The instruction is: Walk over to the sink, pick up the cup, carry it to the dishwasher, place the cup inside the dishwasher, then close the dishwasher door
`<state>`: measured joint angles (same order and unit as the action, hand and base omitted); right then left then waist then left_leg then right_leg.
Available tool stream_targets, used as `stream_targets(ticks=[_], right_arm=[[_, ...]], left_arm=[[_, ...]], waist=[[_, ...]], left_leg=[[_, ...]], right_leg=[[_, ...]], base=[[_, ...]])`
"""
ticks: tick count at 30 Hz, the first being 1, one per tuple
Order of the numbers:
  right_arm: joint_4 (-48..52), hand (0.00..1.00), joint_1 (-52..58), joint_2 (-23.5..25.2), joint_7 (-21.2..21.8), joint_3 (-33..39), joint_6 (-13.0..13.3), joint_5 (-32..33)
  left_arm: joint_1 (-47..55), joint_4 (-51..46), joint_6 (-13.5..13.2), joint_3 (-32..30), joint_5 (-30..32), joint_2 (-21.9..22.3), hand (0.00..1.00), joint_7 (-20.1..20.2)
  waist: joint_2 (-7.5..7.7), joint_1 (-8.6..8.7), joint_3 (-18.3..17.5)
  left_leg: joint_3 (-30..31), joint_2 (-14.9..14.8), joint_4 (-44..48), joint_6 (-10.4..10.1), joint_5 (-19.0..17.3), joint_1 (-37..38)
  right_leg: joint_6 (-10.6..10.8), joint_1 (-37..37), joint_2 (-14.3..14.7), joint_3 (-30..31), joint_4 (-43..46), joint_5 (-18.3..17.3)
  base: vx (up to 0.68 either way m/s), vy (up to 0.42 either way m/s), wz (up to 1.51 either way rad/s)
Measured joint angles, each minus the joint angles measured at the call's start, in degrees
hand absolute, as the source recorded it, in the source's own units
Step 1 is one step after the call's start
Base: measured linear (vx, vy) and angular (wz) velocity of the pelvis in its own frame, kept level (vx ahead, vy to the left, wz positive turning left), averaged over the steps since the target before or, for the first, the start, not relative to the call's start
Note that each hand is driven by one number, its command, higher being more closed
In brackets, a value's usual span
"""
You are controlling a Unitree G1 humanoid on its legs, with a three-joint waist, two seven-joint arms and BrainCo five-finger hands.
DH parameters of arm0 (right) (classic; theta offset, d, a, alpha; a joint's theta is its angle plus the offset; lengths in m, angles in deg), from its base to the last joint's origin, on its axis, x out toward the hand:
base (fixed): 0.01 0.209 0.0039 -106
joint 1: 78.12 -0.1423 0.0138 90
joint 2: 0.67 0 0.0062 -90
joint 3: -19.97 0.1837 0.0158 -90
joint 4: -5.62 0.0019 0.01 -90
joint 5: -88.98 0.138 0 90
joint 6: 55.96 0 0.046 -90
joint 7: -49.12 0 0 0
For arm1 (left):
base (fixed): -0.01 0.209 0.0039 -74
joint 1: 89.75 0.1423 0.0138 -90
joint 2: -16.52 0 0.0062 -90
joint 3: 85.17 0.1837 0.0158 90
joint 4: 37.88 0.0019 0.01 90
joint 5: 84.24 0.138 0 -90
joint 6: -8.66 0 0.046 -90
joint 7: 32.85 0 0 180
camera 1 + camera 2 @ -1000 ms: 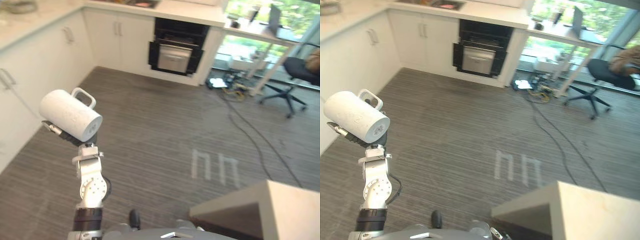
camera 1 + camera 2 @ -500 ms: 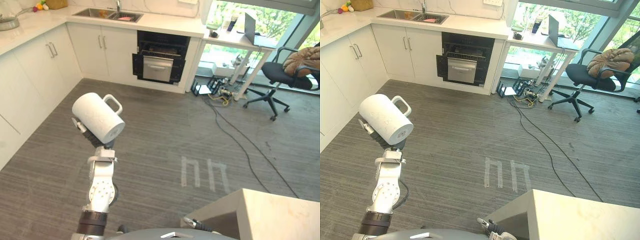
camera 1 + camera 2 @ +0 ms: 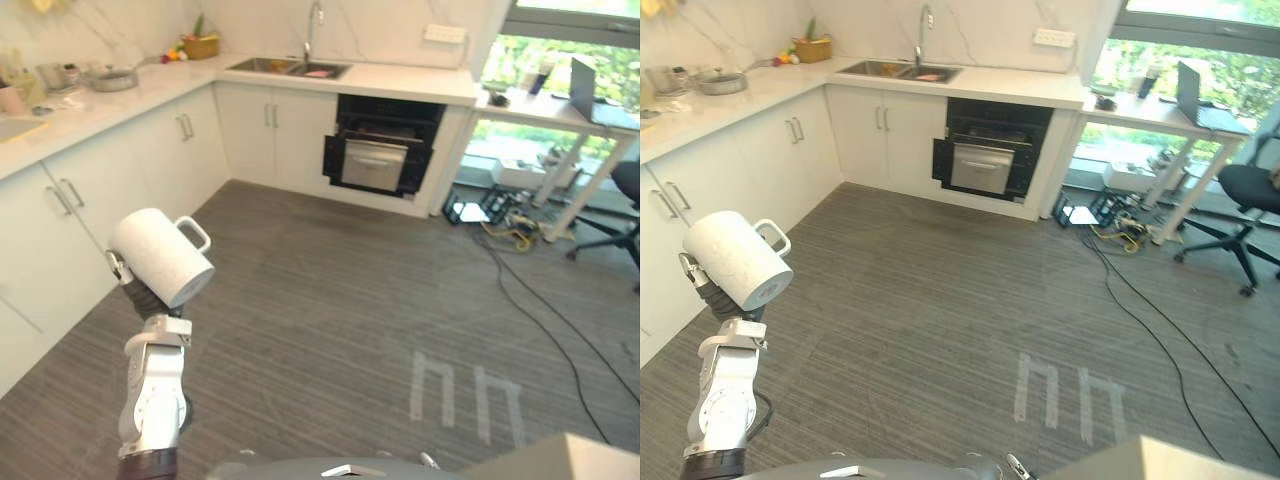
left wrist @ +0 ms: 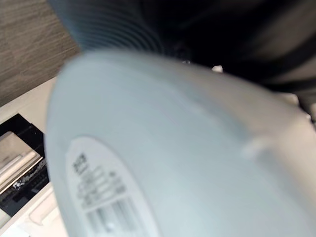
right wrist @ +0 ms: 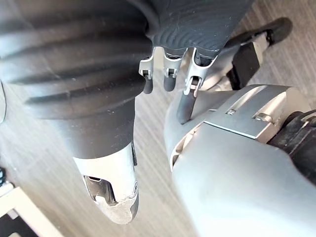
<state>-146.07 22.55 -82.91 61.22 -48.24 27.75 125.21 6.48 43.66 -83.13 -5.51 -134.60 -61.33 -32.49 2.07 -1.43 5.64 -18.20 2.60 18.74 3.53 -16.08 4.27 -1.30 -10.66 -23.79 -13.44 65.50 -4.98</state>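
Camera shifted, left robot hand (image 3: 146, 297) gripping sideways cup (image 3: 160, 256), sink (image 3: 285, 67) ahead

Frying pan (image 3: 720, 84) and fruit basket (image 3: 812, 48) are set on the tabletop (image 3: 760, 97); laptop (image 3: 1196, 95) on desk (image 3: 1140, 106), office chair (image 3: 1240, 195) beside; cables (image 3: 1122, 232) and tape marks (image 3: 1065, 390) seen on floor (image 3: 920, 300).

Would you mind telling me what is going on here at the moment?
The robot stands on the kitchen floor with a white cup gripped in its left hand, the cup lying on its side. The dishwasher, which looks open, is across the room under the counter beside the sink. Its right hand hangs idle, fingers relaxed.
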Motion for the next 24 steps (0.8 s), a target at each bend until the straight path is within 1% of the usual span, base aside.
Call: stream_targets(ticks=[1, 2, 3, 4, 5, 6, 7, 8, 9, 10, 11, 12, 13, 14, 15, 16, 17, 18, 19, 20, 21, 22, 23, 24], right_arm=[[0.11, 0.0, -0.05, 0.47, -0.01, 0.88, 0.06, 1.42], [-0.01, 0.0, 0.0, 1.92, 0.14, 1.1, 0.35, 2.96], [-0.04, 0.0, 0.18, 2.52, 0.25, 1.02, 0.57, 3.11], [0.0, 0.0, 0.42, 3.91, 0.45, 0.98, 0.86, 3.4], [0.03, 0.0, 1.7, 5.32, 0.35, 1.65, 0.95, 3.68], [0.03, 0.0, 2.31, 5.72, 0.2, 1.75, 1.03, 3.7], [-0.05, 0.0, 3.43, 5.68, -0.08, 1.84, 0.92, 3.27], [0.01, 0.0, 4.8, 5.33, -0.31, 2.53, 0.73, 1.99], [0.04, 0.0, 5.38, 5.39, -0.37, 3.41, 0.49, 1.68], [0.33, 0.0, 6.49, 4.73, -0.92, 4.84, -0.09, 1.55], [0.56, 0.0, 7.15, 4.41, -1.08, 5.78, -0.22, 1.65], [0.15, 0.0, 6.63, 4.37, -1.21, 6.84, -0.19, 1.68], [0.36, 0.0, 6.26, 4.49, -0.76, 7.8, -0.18, 1.59], [0.74, 0.0, 6.3, 4.67, -0.07, 7.97, -0.07, 1.42], [0.78, 0.0, 6.3, 4.67, 0.04, 7.98, -0.07, 1.32], [1.24, 0.0, 6.34, 4.28, 0.68, 8.17, 0.46, -0.41], [1.24, 0.0, 5.58, 4.22, 1.29, 7.61, 1.7, -0.8], [1.27, 0.0, 4.95, 4.17, 1.56, 7.57, 2.52, -0.7], [1.28, 0.0, 3.62, 3.86, 1.85, 6.85, 4.02, -0.62], [1.64, 0.0, 1.82, 2.8, 2.58, 3.98, 5.3, -0.63], [2.1, 0.0, 0.43, 2.31, 2.74, 2.61, 5.66, -0.64], [2.26, 0.0, -3.12, 1.36, 2.78, -0.8, 6.56, -0.64], [2.6, 0.0, -5.92, 0.41, 2.74, -3.73, 6.7, -0.63], [3.12, 0.0, -6.88, 0.03, 2.68, -4.61, 6.78, -0.55]], left_arm=[[0.12, 0.43, -0.25, -0.52, 0.06, -0.33, 1.0, -0.06], [-0.05, 0.67, -1.3, -0.49, 1.04, -0.53, 1.0, 0.01], [-0.42, 1.0, -1.6, -0.28, 1.36, -0.66, 1.0, 0.16], [-2.36, 2.75, -2.14, 0.61, 2.27, -1.02, 1.0, 0.48], [-4.05, 4.1, -2.19, 1.92, 2.25, -2.23, 1.0, 0.48], [-4.66, 4.34, -2.24, 2.75, 2.17, -3.12, 1.0, 0.47], [-5.68, 5.33, -2.23, 4.33, 2.03, -4.32, 1.0, 0.32], [-5.59, 5.23, -2.12, 4.61, 1.66, -4.02, 1.0, 0.24], [-5.61, 4.86, -2.14, 4.61, 1.56, -3.76, 1.0, 0.27], [-5.18, 4.75, -1.96, 4.73, 0.94, -2.34, 1.0, 0.28], [-4.56, 4.77, -1.45, 4.85, 0.91, -1.63, 1.0, 0.38], [-3.82, 5.23, -1.05, 4.9, 0.98, -0.96, 1.0, 0.61], [-2.91, 5.82, -0.82, 5.8, 1.14, 0.13, 1.0, 0.47], [-2.82, 5.87, -0.83, 6.21, 1.2, 0.88, 1.0, 0.41], [-2.83, 5.87, -0.83, 6.4, 1.2, 1.06, 1.0, 0.41], [-2.88, 6.22, -0.86, 7.25, 1.12, 3.27, 1.0, 0.14], [-3.48, 7.17, -0.85, 7.86, 1.12, 3.76, 1.0, -0.18], [-3.43, 7.28, -0.83, 8.1, 1.13, 3.77, 1.0, -0.23], [-3.39, 7.24, -0.83, 8.05, 1.15, 3.75, 1.0, -0.23], [-3.38, 6.5, -0.9, 7.66, 1.21, 3.61, 1.0, -0.2], [-3.35, 5.7, -0.93, 7.44, 1.35, 3.62, 1.0, -0.27], [-2.95, 3.4, -0.97, 6.91, 2.36, 3.68, 1.0, -0.68], [-1.55, 0.05, -0.94, 6.18, 3.08, 4.11, 1.0, -1.46], [-0.88, -1.68, -0.93, 6.04, 3.22, 4.5, 1.0, -1.56]], waist=[[0.33, 0.13, 0.36], [-0.86, 0.75, 0.13], [-1.39, 1.31, 0.3], [-2.65, 2.44, 1.22], [-2.57, 3.67, 1.66], [-1.95, 4.31, 1.69], [-1.4, 5.27, 2.24], [-1.54, 5.53, 2.09], [-1.3, 5.52, 1.98], [-3.27, 5.77, 1.51], [-5.35, 5.98, 0.52], [-6.46, 6.31, -0.24], [-6.54, 6.39, 0.34], [-7.27, 6.36, 0.55], [-7.41, 6.36, 0.64], [-8.61, 6.04, 1.47], [-8.44, 5.91, 2.58], [-7.76, 5.89, 2.99], [-6.15, 4.95, 3.49], [-4.99, 3.26, 3.51], [-4.49, 2.56, 3.75], [-3.58, 1.41, 4.51], [-4.29, 1.23, 4.49], [-5.48, 1.2, 4.58]], left_leg=[[0.63, -0.02, -1.77, -0.01, 0.29, 1.19], [1.38, -0.69, -5.46, -0.28, 1.44, 3.3], [1.72, -1.45, -6.38, -0.53, 1.6, 3.76], [3.13, -2.78, -8.08, -0.99, 1.87, 5.13], [4.49, -2.84, -10.17, -1.41, 2.32, 6.23], [5.15, -2.11, -11.18, -2.02, 2.46, 7.17], [6.59, -1.22, -11.86, -2.68, 1.25, 9.76], [7.88, -1.37, -11.19, -3.35, -1.58, 12.49], [8.6, -1.49, -10.45, -3.42, -3.66, 13.55], [9.25, -3.93, -9.5, -3.98, -6.87, 15.46], [9.61, -5.51, -9.68, -3.56, -7.85, 16.65], [9.68, -6.72, -2.33, -4.02, -7.84, 15.52], [9.32, -9.05, 11.08, -4.11, -5.16, 10.58], [9.17, -10.84, 19.77, -6.5, -1.02, 7.5], [9.15, -11.37, 21.35, -6.95, 0.06, 6.79], [8.01, -17.69, 38.54, -7.47, 14.58, -0.09], [5.64, -21.47, 49.7, -3.6, 12.15, -5.44], [4.52, -22.14, 53.12, -2.17, 10.86, -8.08], [2.16, -21.87, 54.43, -0.93, 8.22, -13.25], [0.48, -19.89, 47.94, -1.66, 6.0, -18.25], [0.5, -18.13, 41.57, -2.55, 5.08, -20.04], [0.53, -14.68, 23.43, -4.81, 5.19, -21.35], [0.67, -12.96, 3.22, -7.95, 9.48, -20.75], [0.69, -13.15, -4.44, -8.93, 12.05, -20.38]], right_leg=[[-0.12, -2.91, 1.15, -0.21, 0.05, -2.88], [0.18, -6.7, 5.15, -1.66, -7.46, -6.72], [0.93, -7.62, 7.5, -2.01, -13.64, -7.29], [3.58, -7.74, 12.58, -1.68, -30.44, -4.87], [6.76, -7.2, 15.36, -0.06, -48.36, 0.89], [8.38, -7.45, 15.41, 0.61, -53.67, 3.16], [8.13, -7.79, 15.0, 1.71, -56.56, 5.05], [6.79, -7.0, 15.22, 3.43, -54.96, 5.07], [5.09, -6.79, 15.77, 4.33, -53.16, 5.46], [3.59, -7.77, 18.24, 5.23, -47.19, 7.54], [3.44, -7.75, 19.59, 4.87, -44.88, 7.42], [2.03, -7.68, 20.13, 4.41, -40.1, 5.08], [1.36, -6.44, 20.12, 3.73, -37.6, 1.67], [1.21, -4.49, 20.47, 3.29, -37.43, -0.25], [1.22, -3.97, 20.73, 3.18, -37.52, -0.6], [-0.26, 2.73, 23.38, 2.8, -40.74, -3.75], [-0.58, 8.07, 24.67, 2.6, -43.77, -5.08], [-0.57, 10.71, 24.73, 2.87, -45.39, -5.56], [-0.48, 15.15, 24.22, 4.07, -49.12, -5.81], [-0.14, 17.56, 23.23, 6.01, -51.59, -5.67], [0.59, 18.64, 22.64, 7.13, -52.62, -5.41], [1.19, 20.37, 21.23, 9.32, -54.0, -5.45], [1.72, 21.95, 20.66, 10.45, -54.7, -5.79], [2.05, 22.79, 21.25, 10.85, -54.72, -6.01]], base=[[0.23, 0.02, 0.04], [0.29, 0.001, 0.0], [0.29, -0.025, 0.24], [0.4, -0.095, 0.59], [0.28, -0.076, 0.7], [0.48, -0.176, 0.77], [0.49, -0.209, 0.64], [0.62, -0.263, 0.59], [0.59, -0.249, 0.43], [0.49, -0.206, 0.33], [0.66, -0.254, 0.43], [0.65, -0.3, 0.28], [0.77, -0.35, 0.25], [0.62, -0.295, 0.07], [0.68, -0.245, 0.12], [0.7, -0.205, 0.06], [0.7, -0.197, 0.02], [0.63, -0.164, -0.19], [0.59, -0.132, -0.6], [0.58, -0.095, -0.79], [0.57, -0.019, -1.1], [0.58, 0.044, -1.15], [0.57, 0.075, -1.11], [0.57, 0.157, -0.96]])
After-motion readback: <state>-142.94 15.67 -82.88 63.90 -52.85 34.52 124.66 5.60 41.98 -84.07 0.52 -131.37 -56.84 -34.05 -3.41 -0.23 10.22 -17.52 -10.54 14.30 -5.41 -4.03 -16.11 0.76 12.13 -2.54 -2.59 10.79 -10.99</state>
